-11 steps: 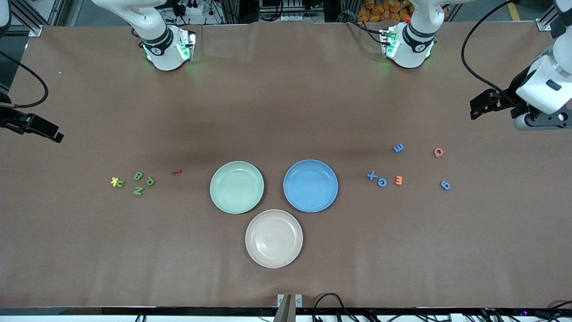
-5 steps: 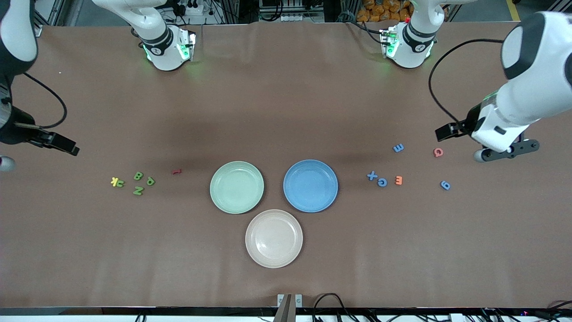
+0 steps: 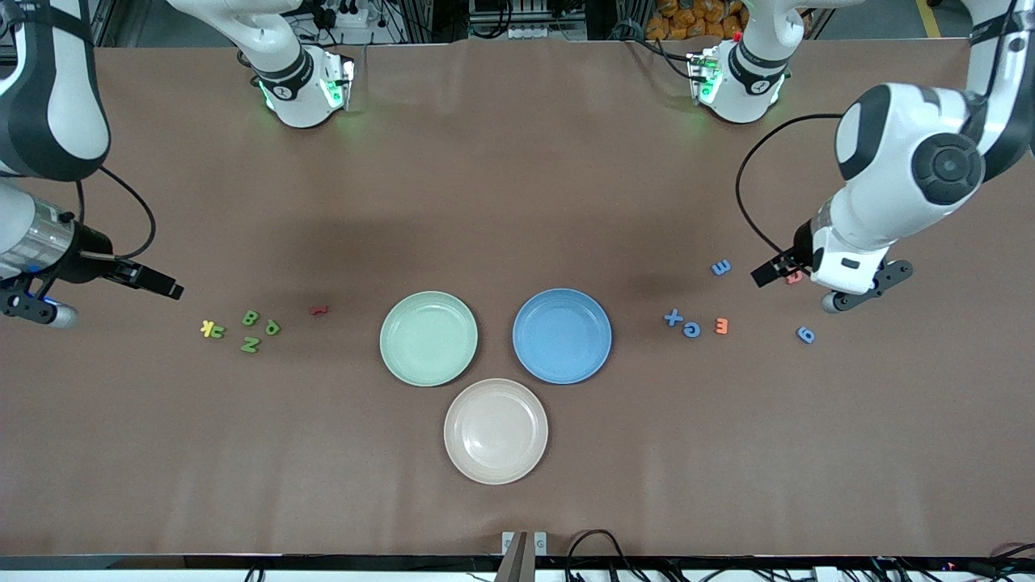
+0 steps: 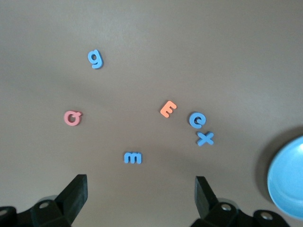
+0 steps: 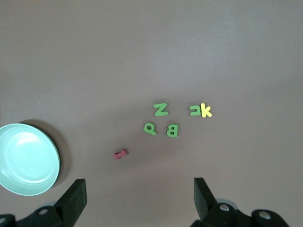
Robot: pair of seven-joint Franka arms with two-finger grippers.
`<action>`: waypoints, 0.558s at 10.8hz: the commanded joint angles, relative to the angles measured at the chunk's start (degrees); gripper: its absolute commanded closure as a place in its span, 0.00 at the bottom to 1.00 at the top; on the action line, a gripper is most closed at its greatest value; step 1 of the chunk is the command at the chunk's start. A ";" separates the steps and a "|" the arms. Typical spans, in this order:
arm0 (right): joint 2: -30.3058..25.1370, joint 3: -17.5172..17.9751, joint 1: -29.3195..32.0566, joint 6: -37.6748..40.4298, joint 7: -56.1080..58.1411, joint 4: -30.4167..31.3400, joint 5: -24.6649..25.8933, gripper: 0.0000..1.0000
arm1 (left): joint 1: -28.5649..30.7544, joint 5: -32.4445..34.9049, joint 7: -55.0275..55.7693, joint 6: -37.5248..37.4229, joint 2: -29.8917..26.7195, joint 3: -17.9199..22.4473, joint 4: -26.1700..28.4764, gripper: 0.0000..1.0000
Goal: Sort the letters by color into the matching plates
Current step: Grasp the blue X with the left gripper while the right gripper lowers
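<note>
The left claw (image 4: 139, 198) hangs with fingers spread wide and nothing between them, over the worktop (image 3: 517, 186) at the left arm's end. Its wrist view shows all six letters there: a pink letter (image 4: 72, 117), a blue g (image 4: 95, 59), an orange E (image 4: 167, 109), a blue c (image 4: 197, 120) touching a blue x (image 4: 205, 138), and a blue m (image 4: 132, 157) closest to the fingers. In the front view the left arm hides most of the pink letter.

The right claw (image 5: 139, 198), also spread wide and holding nothing, hangs over the right arm's end. Its wrist view shows a green Z (image 5: 161, 109), green B (image 5: 172, 130), green P (image 5: 150, 128), a green letter (image 5: 194, 110) touching a yellow k (image 5: 206, 110), and a red letter (image 5: 120, 154).

The green plate (image 3: 428, 338), blue plate (image 3: 562, 335) and beige plate (image 3: 496, 431) sit mid-worktop, well apart from both claws. Bare worktop surrounds each letter group.
</note>
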State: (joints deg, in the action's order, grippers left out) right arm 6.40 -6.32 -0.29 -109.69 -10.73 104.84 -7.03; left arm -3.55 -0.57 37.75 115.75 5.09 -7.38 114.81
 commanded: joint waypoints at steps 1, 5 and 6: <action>-0.87 0.43 1.44 -5.17 -0.08 7.28 -2.55 0.00 | -0.59 -1.19 6.28 7.55 2.19 0.26 4.37 0.00; 2.38 0.35 2.58 -11.15 0.10 12.40 -2.64 0.00 | -2.51 -1.28 17.50 15.44 9.56 0.26 4.28 0.00; 3.61 0.35 2.67 -12.12 -0.42 12.58 -2.64 0.00 | -4.87 -1.28 20.84 18.08 11.93 0.26 4.37 0.00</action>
State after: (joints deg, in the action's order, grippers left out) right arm 7.88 -6.37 1.55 -119.67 -10.73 116.74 -8.75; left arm -4.98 -0.67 51.63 128.55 12.51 -7.39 119.35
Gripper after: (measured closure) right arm 0.000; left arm 0.000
